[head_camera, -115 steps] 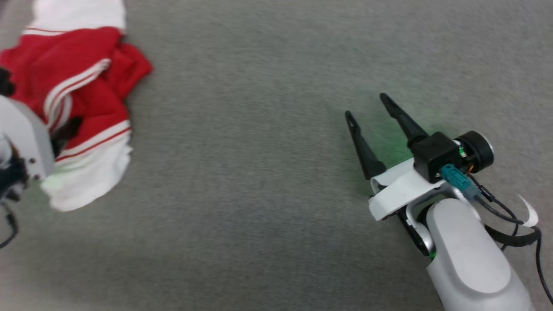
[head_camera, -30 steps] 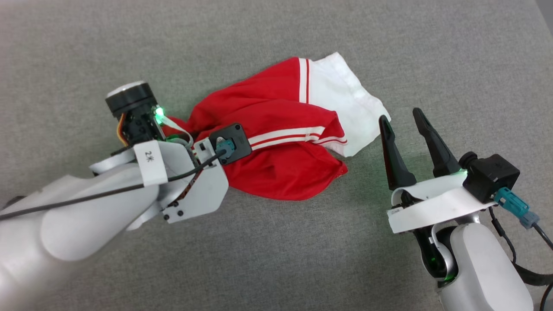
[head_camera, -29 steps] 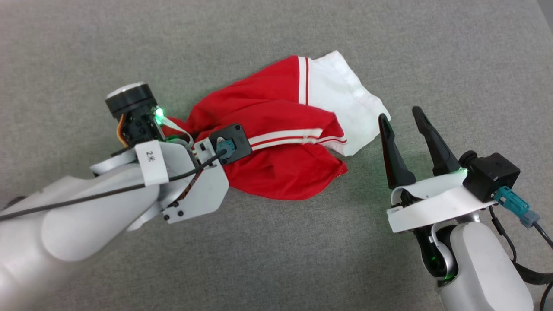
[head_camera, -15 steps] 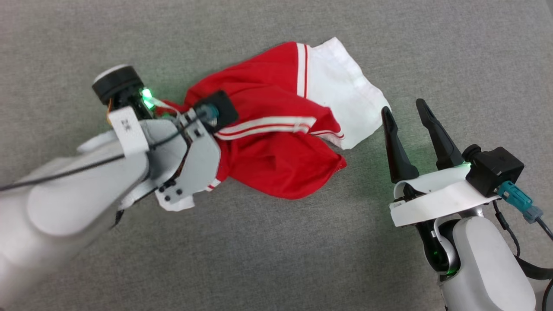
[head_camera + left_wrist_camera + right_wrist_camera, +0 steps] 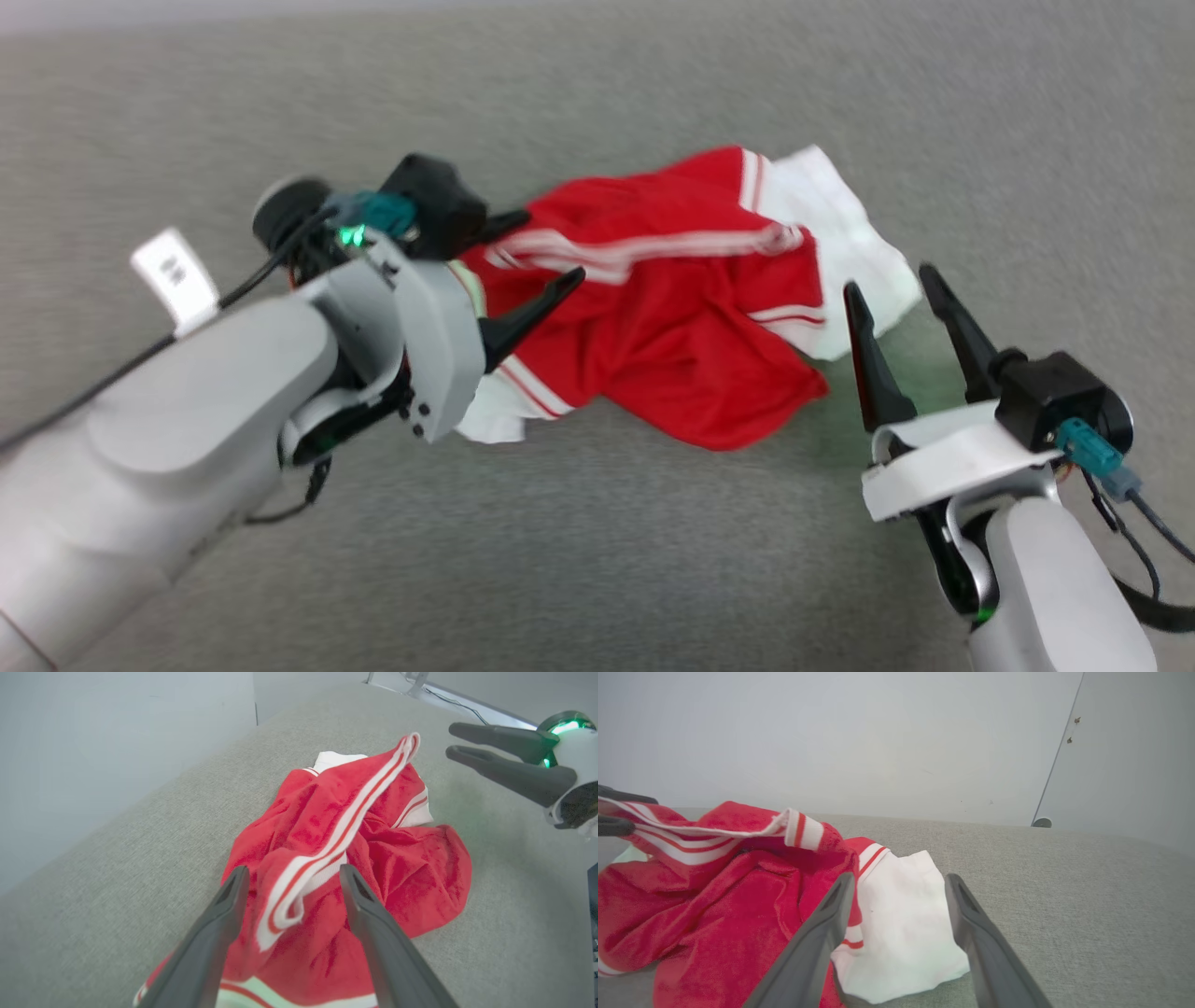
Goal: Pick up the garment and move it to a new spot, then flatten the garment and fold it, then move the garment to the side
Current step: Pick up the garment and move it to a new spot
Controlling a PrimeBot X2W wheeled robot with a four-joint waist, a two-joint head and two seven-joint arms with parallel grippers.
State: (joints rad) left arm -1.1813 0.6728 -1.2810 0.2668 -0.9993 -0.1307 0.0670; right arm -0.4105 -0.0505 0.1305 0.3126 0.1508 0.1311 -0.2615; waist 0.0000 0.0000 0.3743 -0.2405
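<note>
The shirt (image 5: 672, 345) lies on the tabletop (image 5: 607, 560). The left hand (image 5: 551, 245) is at the shirt's left end, with a raised fold between its fingers. The right hand (image 5: 889, 280) is just beside the shirt's right edge, near the sleeve.

Garment (image 5: 691, 364): red body, white sleeve (image 5: 864, 247), trim (image 5: 644, 250) striped white-red-white.
Fabric surface (image 5: 653, 560): mottled grey weave.
Left gripper (image 5: 551, 245), right gripper (image 5: 888, 280): black fingers, pale grey shells.
Cable connector (image 5: 1088, 446): teal.
Wrist lamp (image 5: 352, 235): green.
Wall (image 5: 878, 742): pale grey.
</note>
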